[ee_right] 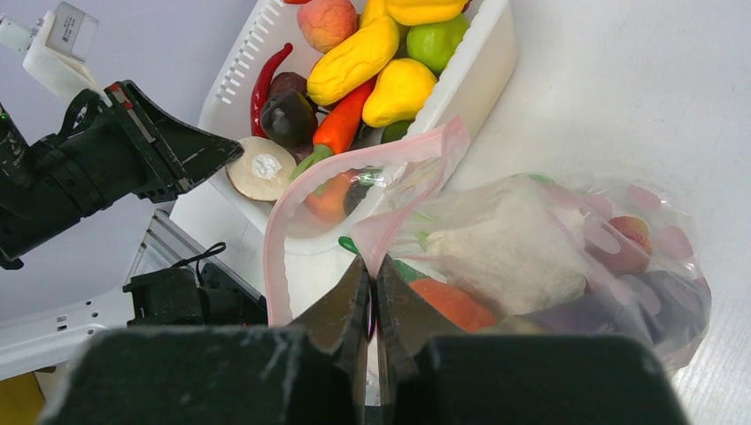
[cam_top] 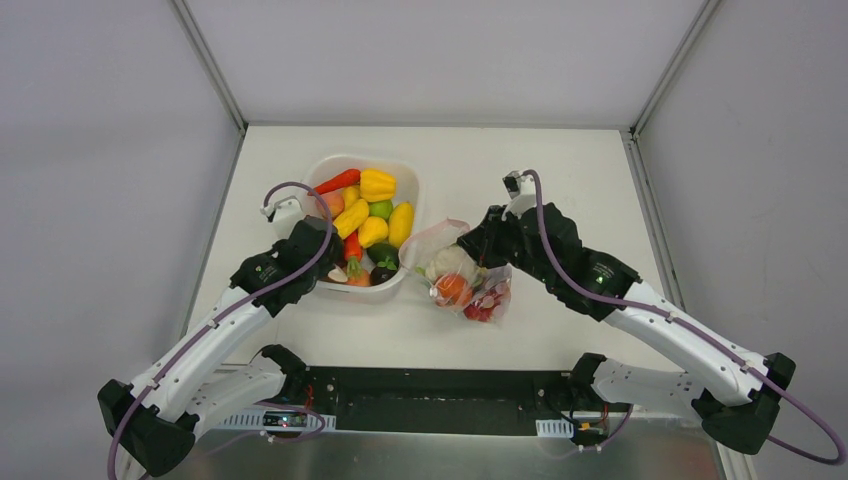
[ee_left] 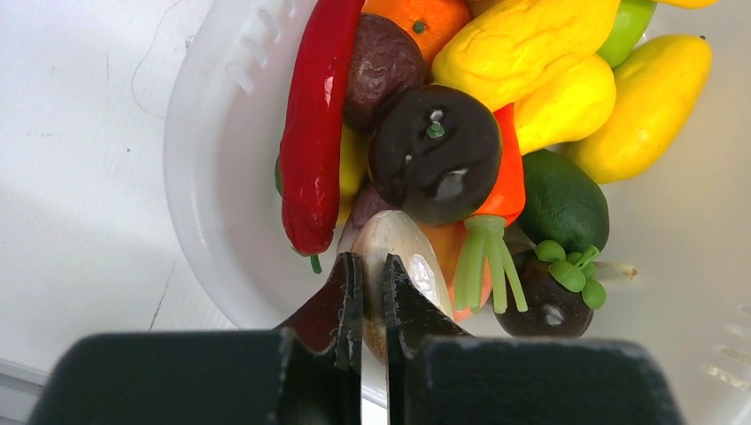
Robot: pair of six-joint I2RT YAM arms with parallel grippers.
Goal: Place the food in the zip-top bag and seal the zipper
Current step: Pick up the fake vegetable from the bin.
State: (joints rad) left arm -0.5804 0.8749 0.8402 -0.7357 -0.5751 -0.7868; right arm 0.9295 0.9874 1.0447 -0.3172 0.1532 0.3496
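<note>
Right beside the white plastic tub (ee_right: 469, 71) lies the clear, crinkly zip-top bag (ee_right: 416, 221). It rests on its side on the white table (cam_top: 560, 180), with its mouth turned toward the tub. The thin pink zipper (ee_right: 271, 266) is not pressed closed, and the mouth gapes in a wide loop. The right gripper (ee_right: 373, 264) sits at that mouth. Its jaws are squeezed together on the near lip of the bag and hold it up. Inside the bag are a lumpy white piece (ee_right: 505, 252), a round orange piece (ee_right: 452, 305) and some red and purple bits.

More glossy toy food (cam_top: 372, 230) is piled in the tub: yellow and green pieces, a long red chili (ee_left: 314, 133) and a dark purple ball (ee_left: 434, 150). The left gripper (ee_left: 370, 261) reaches in over the tub's near rim. Its jaws almost touch each other. Their tips are against the edge of a pale round slice (ee_right: 259, 168) with a brown rim. I cannot tell if the slice is really pinched. It sits at the tub's near corner, across from the bag's mouth.

Bare table top shows behind the bag and to its right.
</note>
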